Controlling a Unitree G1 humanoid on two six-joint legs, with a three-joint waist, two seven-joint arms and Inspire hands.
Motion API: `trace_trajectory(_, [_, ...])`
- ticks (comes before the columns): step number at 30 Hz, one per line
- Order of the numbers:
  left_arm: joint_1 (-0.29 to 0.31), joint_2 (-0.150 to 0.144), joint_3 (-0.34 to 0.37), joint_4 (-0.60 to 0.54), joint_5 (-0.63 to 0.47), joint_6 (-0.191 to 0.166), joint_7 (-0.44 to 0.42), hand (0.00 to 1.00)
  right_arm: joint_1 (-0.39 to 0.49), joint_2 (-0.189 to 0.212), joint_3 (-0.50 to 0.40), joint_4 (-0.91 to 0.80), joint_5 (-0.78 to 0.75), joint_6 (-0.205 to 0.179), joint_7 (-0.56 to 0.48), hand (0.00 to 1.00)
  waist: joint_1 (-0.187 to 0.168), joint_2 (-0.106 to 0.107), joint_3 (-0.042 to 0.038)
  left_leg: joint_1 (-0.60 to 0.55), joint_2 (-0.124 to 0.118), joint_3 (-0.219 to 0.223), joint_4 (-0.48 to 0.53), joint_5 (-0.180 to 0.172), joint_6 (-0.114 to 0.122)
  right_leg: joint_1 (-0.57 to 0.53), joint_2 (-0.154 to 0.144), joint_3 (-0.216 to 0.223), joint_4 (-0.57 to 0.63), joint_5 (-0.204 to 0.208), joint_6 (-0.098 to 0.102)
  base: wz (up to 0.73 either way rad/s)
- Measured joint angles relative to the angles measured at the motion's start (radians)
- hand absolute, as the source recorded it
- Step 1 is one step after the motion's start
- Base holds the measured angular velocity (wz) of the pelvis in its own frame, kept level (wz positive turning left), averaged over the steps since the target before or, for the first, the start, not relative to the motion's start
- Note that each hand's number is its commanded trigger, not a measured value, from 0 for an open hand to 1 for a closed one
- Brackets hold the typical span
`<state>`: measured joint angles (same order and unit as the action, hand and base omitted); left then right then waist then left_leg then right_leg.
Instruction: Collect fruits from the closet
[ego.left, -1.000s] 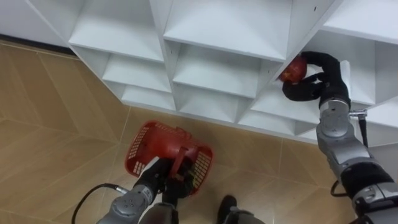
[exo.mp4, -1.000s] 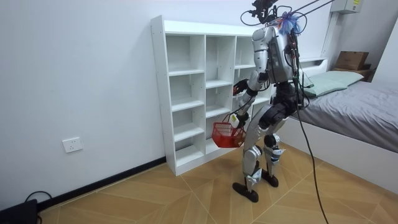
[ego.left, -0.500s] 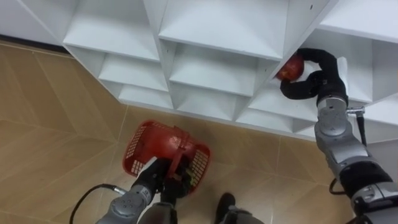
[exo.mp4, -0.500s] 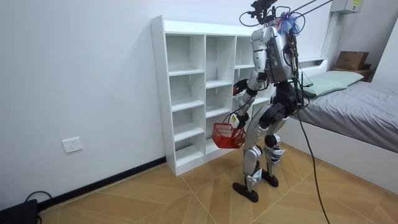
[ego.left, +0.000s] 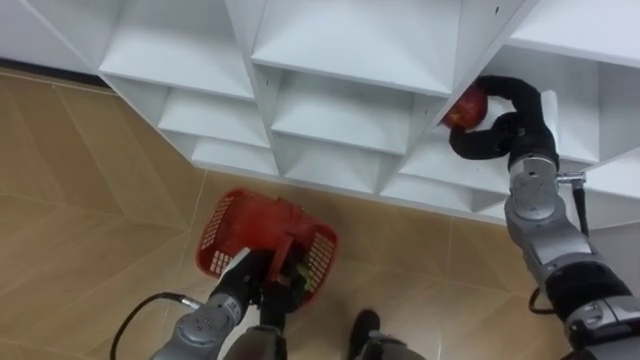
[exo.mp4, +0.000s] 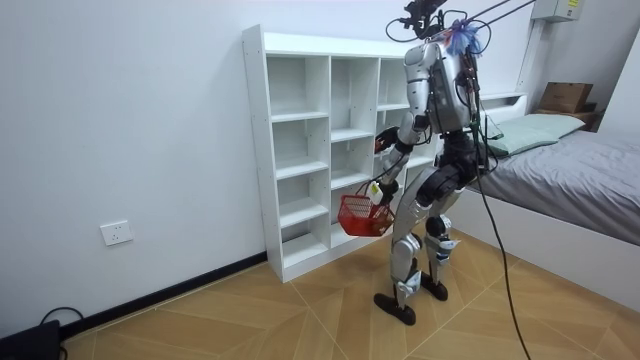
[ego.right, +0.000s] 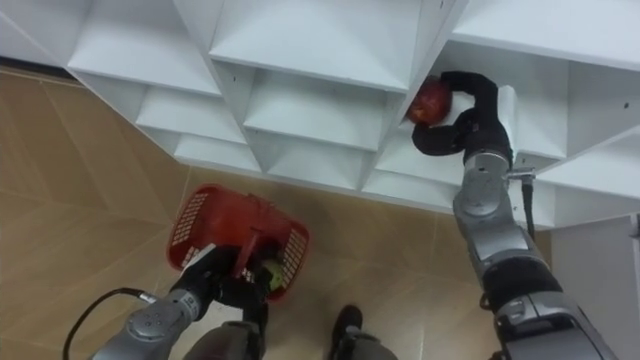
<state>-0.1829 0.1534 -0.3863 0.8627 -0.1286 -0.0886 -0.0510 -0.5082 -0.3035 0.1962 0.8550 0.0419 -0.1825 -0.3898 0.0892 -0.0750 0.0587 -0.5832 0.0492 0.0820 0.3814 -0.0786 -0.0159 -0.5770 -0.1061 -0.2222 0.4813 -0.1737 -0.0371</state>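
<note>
We grip the red fruit (ego.left: 464, 108) in the curled fingers of our right hand (ego.left: 508, 133), inside the closet (ego.left: 350, 45); left hand (ego.left: 258, 282) clasps the basket (ego.left: 215, 235) handle. Next, swing fruit over basket

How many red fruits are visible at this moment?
1. The red fruit is held by the right hand at the closet shelf. More may lie hidden inside the basket.

divider panel (ego.left: 480, 40) flanks the right hand (ego.left: 503, 135) — cubbies (ego.left: 340, 110) (leftward) open.
</note>
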Motion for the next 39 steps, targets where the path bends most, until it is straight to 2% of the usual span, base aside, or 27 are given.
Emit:
trace_trajectory(4, [0.000, 0.001, 0.010, -0.003, 0.001, -0.004, 0.000, 1.00, 0.052, -0.001, 0.000, -0.047, 0.003, -0.011, 0.000, 1.00, -0.003, 0.008, -0.0065, 0.001, -0.001, -0.002, 0.000, 0.000, 0.000, 0.002, -0.001, -0.002, 0.002, 0.001, -0.001, 0.00])
trace_trajectory(9, [0.003, 0.002, 0.013, -0.001, 0.002, -0.004, 0.001, 1.00, 0.073, -0.001, 0.001, -0.055, 0.002, -0.019, 0.007, 1.00, -0.009, 0.008, -0.0080, 0.003, -0.001, -0.003, 0.001, 0.001, 0.000, 0.005, -0.008, -0.004, -0.001, 0.002, -0.001, 0.01])
trace_trajectory(11, [0.010, 0.002, 0.019, -0.001, 0.002, -0.005, 0.001, 1.00, 0.124, -0.001, 0.000, -0.089, -0.004, -0.033, 0.006, 1.00, -0.012, 0.009, -0.0141, 0.004, 0.000, -0.005, 0.001, 0.001, 0.000, 0.012, -0.007, -0.012, -0.009, 0.005, 0.000, 0.04])
trace_trajectory(15, [0.016, 0.008, 0.027, 0.000, 0.001, -0.006, 0.003, 1.00, 0.175, 0.001, 0.009, -0.116, -0.002, -0.056, 0.011, 1.00, -0.025, 0.010, -0.0154, 0.013, 0.000, -0.005, -0.002, 0.001, 0.000, 0.023, 0.000, -0.010, -0.017, 0.010, 0.001, -0.01])
trace_trajectory(19, [0.026, 0.015, 0.033, -0.003, 0.002, -0.022, 0.002, 1.00, 0.214, 0.009, 0.019, -0.127, -0.011, -0.080, 0.012, 1.00, -0.037, 0.010, -0.0216, 0.016, 0.001, -0.003, -0.004, 0.001, 0.000, 0.024, 0.004, -0.001, -0.019, 0.012, 0.002, -0.02])
trace_trajectory(24, [0.060, 0.014, 0.070, -0.039, 0.002, -0.042, 0.000, 1.00, 0.232, 0.012, 0.018, -0.130, -0.013, -0.080, 0.037, 1.00, -0.055, 0.006, -0.0274, 0.013, 0.002, -0.003, -0.011, 0.006, 0.001, 0.024, 0.004, -0.001, -0.032, 0.020, 0.003, 0.00])
trace_trajectory(31, [0.071, 0.009, 0.068, -0.040, 0.001, -0.050, 0.001, 1.00, 0.311, 0.032, 0.022, -0.179, -0.016, -0.077, 0.079, 1.00, -0.066, -0.005, -0.0373, 0.017, 0.000, -0.002, -0.021, 0.009, 0.001, 0.024, 0.003, -0.001, -0.033, 0.020, 0.003, 0.00])
trace_trajectory(39, [0.075, 0.014, 0.068, -0.041, 0.002, -0.050, 0.003, 1.00, 0.342, 0.033, 0.049, -0.242, -0.040, -0.076, 0.114, 1.00, -0.081, -0.004, -0.0376, 0.014, 0.000, -0.001, -0.022, 0.011, 0.001, 0.022, 0.007, -0.001, -0.037, 0.020, 0.003, 0.00])
